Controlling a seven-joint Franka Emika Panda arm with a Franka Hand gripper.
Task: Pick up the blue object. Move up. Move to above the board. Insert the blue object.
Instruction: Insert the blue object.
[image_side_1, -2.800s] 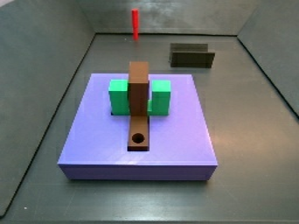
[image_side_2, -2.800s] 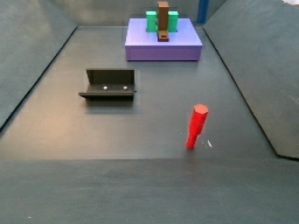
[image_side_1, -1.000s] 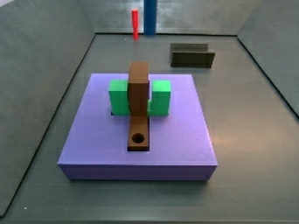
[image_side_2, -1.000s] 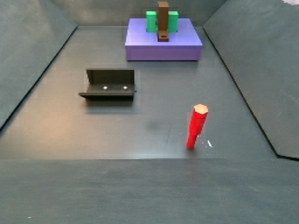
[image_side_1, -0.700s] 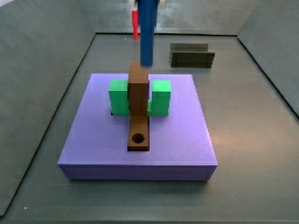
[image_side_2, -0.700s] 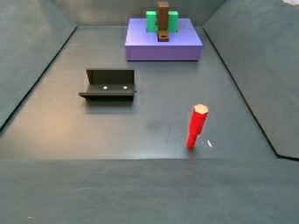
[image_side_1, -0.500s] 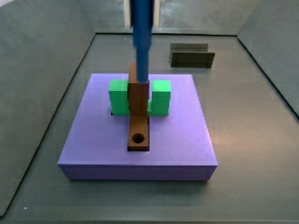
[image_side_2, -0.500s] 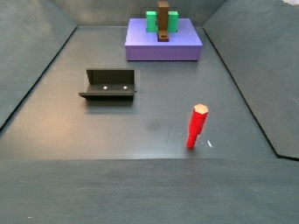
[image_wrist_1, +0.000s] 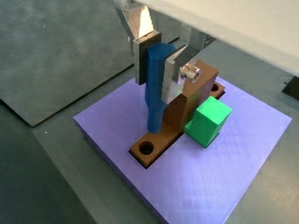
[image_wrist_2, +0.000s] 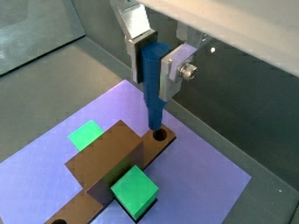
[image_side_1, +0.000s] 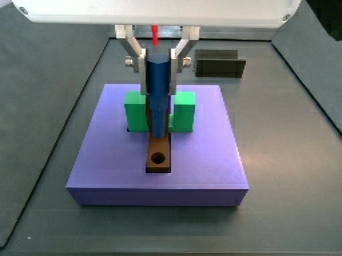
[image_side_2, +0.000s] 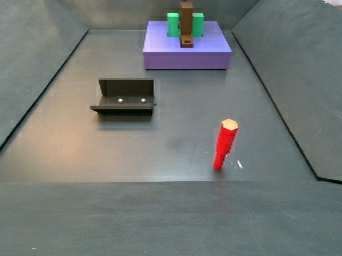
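Notably, the gripper (image_side_1: 158, 66) hangs above the purple platform (image_side_1: 201, 172), its silver finger plates (image_wrist_1: 179, 72) clamped on the slender blue rod-like peg (image_wrist_1: 156, 86), held upright over the long brown plank (image_side_1: 159, 118). A wrist view places the peg's lower tip just above the plank's round hole (image_wrist_2: 159, 136). A side view (image_side_2: 187, 22) shows neither gripper nor peg, only a red upright post (image_side_2: 226, 145), the dark fixture (image_side_2: 126, 96) and the platform with its plank and green blocks.
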